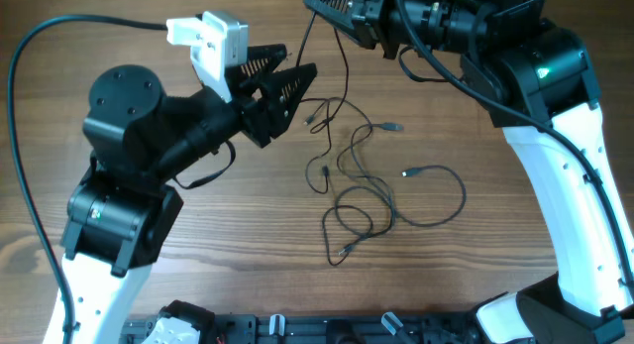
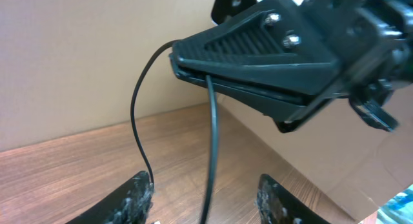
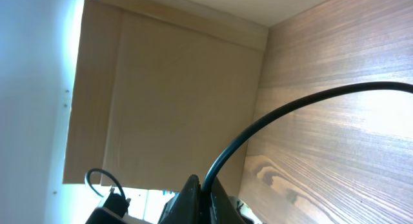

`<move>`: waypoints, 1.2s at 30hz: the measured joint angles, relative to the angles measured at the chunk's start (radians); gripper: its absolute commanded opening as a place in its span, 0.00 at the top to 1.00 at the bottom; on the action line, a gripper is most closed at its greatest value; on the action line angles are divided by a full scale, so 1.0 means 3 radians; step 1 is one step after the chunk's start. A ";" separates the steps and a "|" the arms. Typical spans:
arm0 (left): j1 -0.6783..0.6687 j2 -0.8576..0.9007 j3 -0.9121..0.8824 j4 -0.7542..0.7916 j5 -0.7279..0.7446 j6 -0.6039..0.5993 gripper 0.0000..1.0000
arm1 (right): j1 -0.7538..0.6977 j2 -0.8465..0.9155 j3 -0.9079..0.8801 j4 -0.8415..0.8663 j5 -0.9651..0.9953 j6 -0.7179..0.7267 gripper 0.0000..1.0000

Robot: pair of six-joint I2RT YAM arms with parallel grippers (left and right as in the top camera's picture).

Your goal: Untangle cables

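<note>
Three thin dark cables (image 1: pixel 369 185) lie as loose wavy loops on the wooden table (image 1: pixel 228 245), with small silvery plug ends (image 1: pixel 394 127) showing. My right gripper (image 1: pixel 311 3) is at the top centre, shut on one cable and holding it up. In the right wrist view the cable (image 3: pixel 290 108) arcs out of the shut jaws (image 3: pixel 204 188). My left gripper (image 1: pixel 300 62) is open just below and left of it. In the left wrist view the hanging cable (image 2: pixel 211 140) runs down from the right gripper (image 2: pixel 258 62) between my open left fingers (image 2: pixel 205 182); a second strand (image 2: pixel 134 114) loops to the left finger.
A light cardboard wall (image 2: pixel 77 56) stands at the table's far edge. The thick black arm cable (image 1: pixel 20 136) curves along the left side. The right arm's white base (image 1: pixel 575 215) fills the right side. A black rail (image 1: pixel 327 329) runs along the front edge.
</note>
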 measured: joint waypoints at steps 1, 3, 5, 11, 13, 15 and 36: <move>0.0000 0.0019 0.0000 0.0006 -0.0001 -0.0001 0.58 | 0.0000 0.0000 0.0000 -0.0003 -0.0020 0.0000 0.95; 0.0000 0.0048 0.0000 0.0027 -0.0011 0.0004 0.67 | 0.0003 -0.0001 0.0000 -0.0003 -0.0058 0.0000 0.95; 0.0000 0.0070 0.0000 0.0058 -0.0014 0.0001 0.68 | 0.0014 0.0000 0.0000 -0.0005 -0.0089 -0.0001 0.96; 0.0000 0.0081 0.0000 0.0175 -0.0023 0.0014 0.75 | 0.0032 -0.0001 0.0000 -0.0121 -0.0122 -0.0001 0.95; 0.0000 0.0083 0.0000 0.0175 -0.0024 0.0013 0.82 | 0.0032 -0.0001 0.0000 -0.0142 -0.0125 -0.0001 0.95; 0.0000 0.0083 0.0000 0.0178 -0.0024 0.0010 0.88 | 0.0032 0.0000 0.0000 -0.0144 -0.0130 -0.0001 0.95; -0.0005 0.0085 -0.0005 0.0857 -0.0716 -0.0238 0.96 | -0.0341 0.0004 0.0001 -0.1232 0.0758 -0.0380 0.05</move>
